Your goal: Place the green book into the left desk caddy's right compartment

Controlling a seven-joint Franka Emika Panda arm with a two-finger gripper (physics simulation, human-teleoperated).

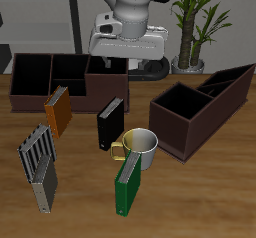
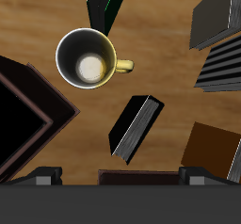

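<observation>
Green book [image 1: 127,187] stands upright near the table's [image 1: 200,202] front edge, just beside the mug [image 1: 141,145]; the end effector [image 1: 125,54] hangs well back above the left caddy, holding nothing. Its fingers are apart; book's long axis is vertical, so it needs to come forward and down.

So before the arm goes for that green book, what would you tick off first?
1. Green book standing upright, free to grab: ok.
2. Gripper empty: ok; its fingers have nothing between them.
3. Gripper above the book: not ok; it hangs farther back, over the left caddy.
4. Mug close beside the book, may get bumped: not ok.
5. Left desk caddy, right compartment empty: ok.
</observation>
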